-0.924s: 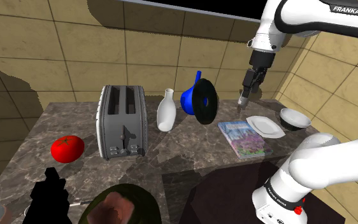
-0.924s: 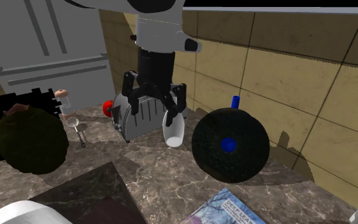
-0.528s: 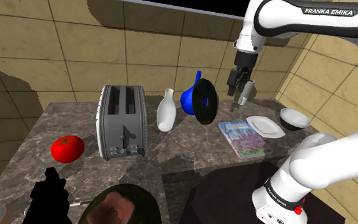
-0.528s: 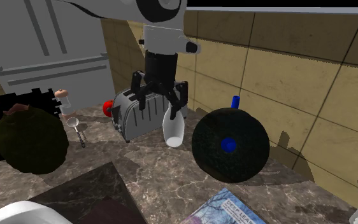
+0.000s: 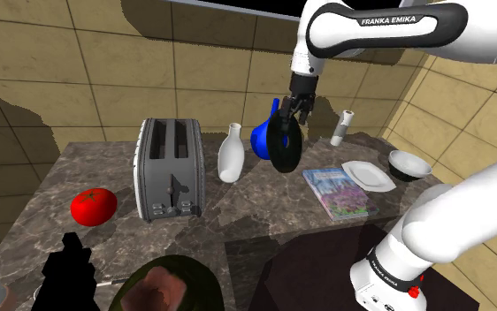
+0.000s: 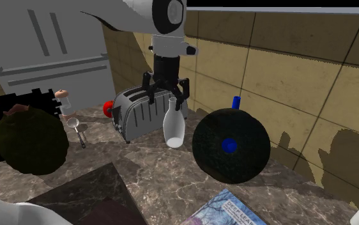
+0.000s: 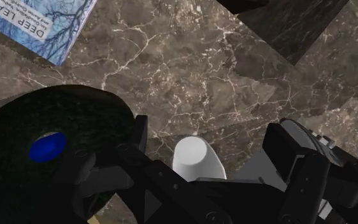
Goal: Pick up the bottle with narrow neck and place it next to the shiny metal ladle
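White rounded arm [image 5: 326, 26], dark joints, FRANKA EMIKA lettering [image 5: 393, 18], all-black two-finger claw [image 6: 167, 102]

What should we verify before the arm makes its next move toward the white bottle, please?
1. Pincer open: ok; its fingers stand apart.
2. Bottle upright on the counter: ok.
3. Pincer centred over the neck: not ok; the wrist view shows it between the fingers, the shoulder view shows an offset.
4. Bottle gripped: not ok; the pincer is still off to one side of it.
5. Clearance from the black disc beside it: cannot tell.
6. Free space next to the ladle: cannot tell; a dark round thing sits close.
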